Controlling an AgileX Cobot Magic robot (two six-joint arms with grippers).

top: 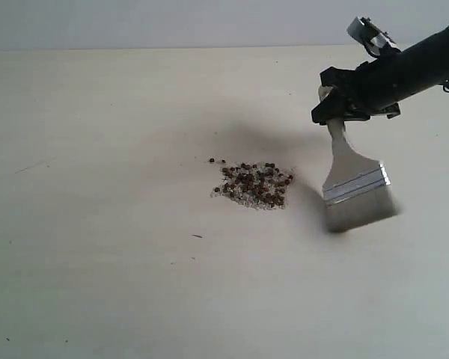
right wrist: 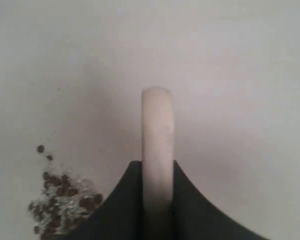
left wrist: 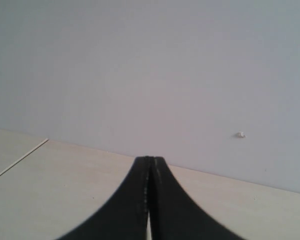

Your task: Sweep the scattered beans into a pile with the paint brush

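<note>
Right gripper (top: 337,111) is clamped on the handle of the paint brush (top: 355,183); in the right wrist view the pale handle (right wrist: 157,135) runs straight out between the two dark fingers (right wrist: 120,210), which are closed against its sides. The brush hangs head down, slightly tilted, with the silver band above the bristles. The bristle end is blurred, so contact with the table (top: 97,262) cannot be confirmed. The brush stands just to the right of the pile (top: 256,185), apart from it. The pile is a compact clump of brown beans and white crumbs near the middle of the table. A few stray beans (top: 212,160) lie just off its upper left edge; these also show in the right wrist view (right wrist: 40,149). Left gripper (left wrist: 150,200) is fully closed with nothing between its jaws, facing a plain wall (left wrist: 165,75).
</note>
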